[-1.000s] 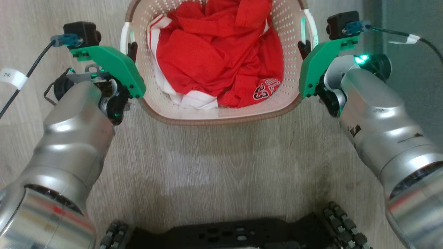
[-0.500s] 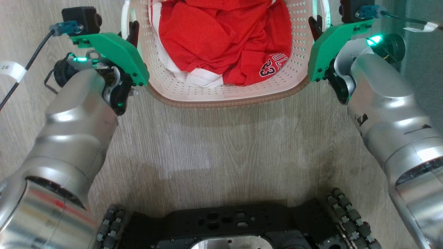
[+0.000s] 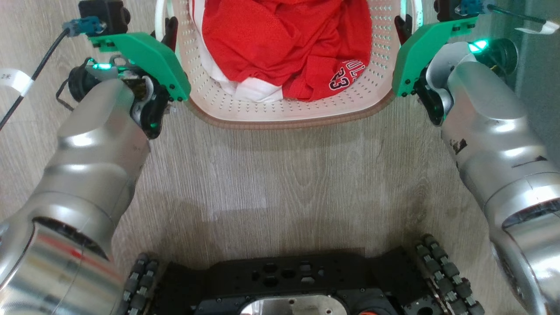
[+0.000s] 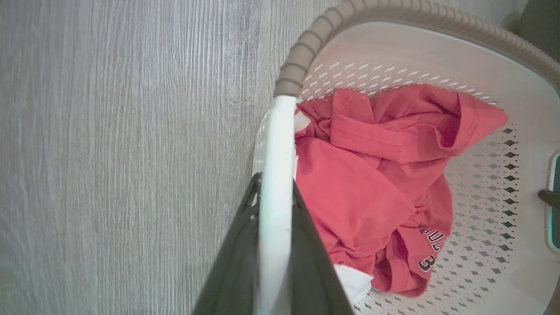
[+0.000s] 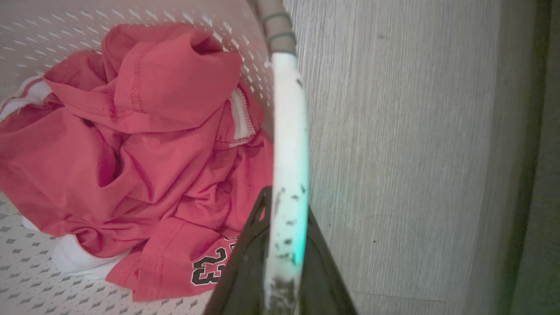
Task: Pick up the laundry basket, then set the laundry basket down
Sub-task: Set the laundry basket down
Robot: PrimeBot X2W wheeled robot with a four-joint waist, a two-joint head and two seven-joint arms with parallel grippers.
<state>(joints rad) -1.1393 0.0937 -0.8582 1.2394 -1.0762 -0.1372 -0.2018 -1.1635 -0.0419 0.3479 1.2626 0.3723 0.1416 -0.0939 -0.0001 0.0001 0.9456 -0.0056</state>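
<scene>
The laundry basket (image 3: 280, 118) is cream-white and perforated, with a brown woven-look rim, and lies at the top middle of the head view. It holds crumpled red clothing (image 3: 284, 43) marked "23" over some white cloth. My left gripper (image 3: 168, 33) is shut on the basket's white left handle (image 4: 275, 153), one dark finger (image 4: 236, 262) on each side of it. My right gripper (image 3: 402, 26) is shut on the scuffed white right handle (image 5: 288, 131) in the same way. I cannot tell whether the basket's bottom touches the floor.
Grey wood-look floor (image 3: 280, 188) lies all around. My black wheeled base (image 3: 288, 284) fills the bottom of the head view. A dark grey upright surface (image 3: 542, 87) stands close on the right, beside my right arm. A tagged cable (image 3: 13, 81) trails off the left wrist.
The whole head view has shifted: the basket and both grippers sit higher in it and more of my base shows. Both grips on the handles are unchanged.
</scene>
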